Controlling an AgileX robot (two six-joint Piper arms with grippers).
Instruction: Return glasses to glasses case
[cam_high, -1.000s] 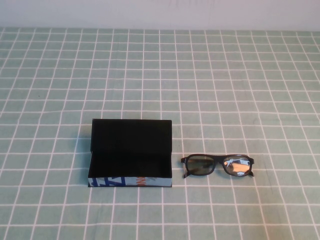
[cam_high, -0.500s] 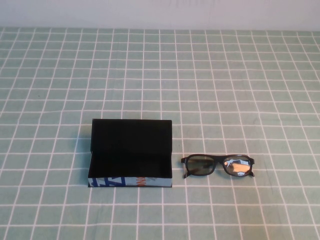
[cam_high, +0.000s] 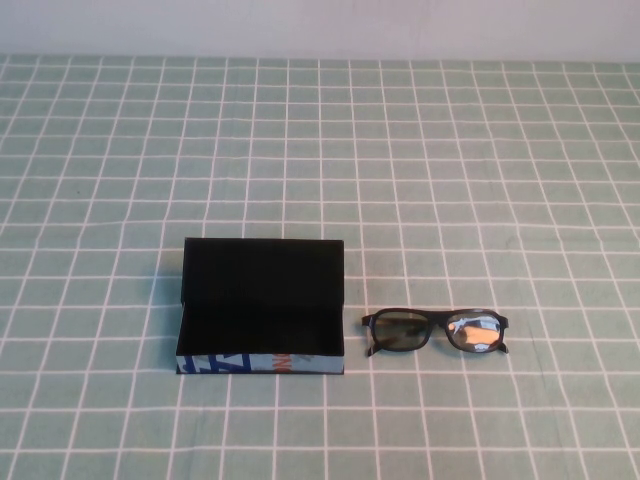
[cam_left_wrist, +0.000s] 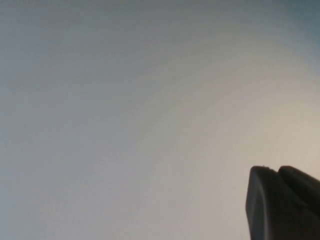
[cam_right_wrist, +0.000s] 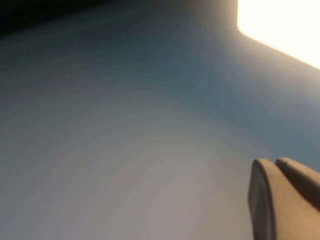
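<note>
Glasses (cam_high: 434, 331) lie on the checked cloth (cam_high: 450, 160) just right of your open glasses case (cam_high: 262, 305). Nothing's begun: left gripper (cam_left_wrist: 287, 202) and right gripper (cam_right_wrist: 285, 197) sit off-table (finger spread untellable). Reach first.

Even, soft light over the table; glare on the glasses (cam_high: 435, 332) right lens; wrist views blurry, bright patch in the right.

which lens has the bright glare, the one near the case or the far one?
The far lens of the glasses, away from the glasses case. Neither left gripper nor right gripper is over the table.
</note>
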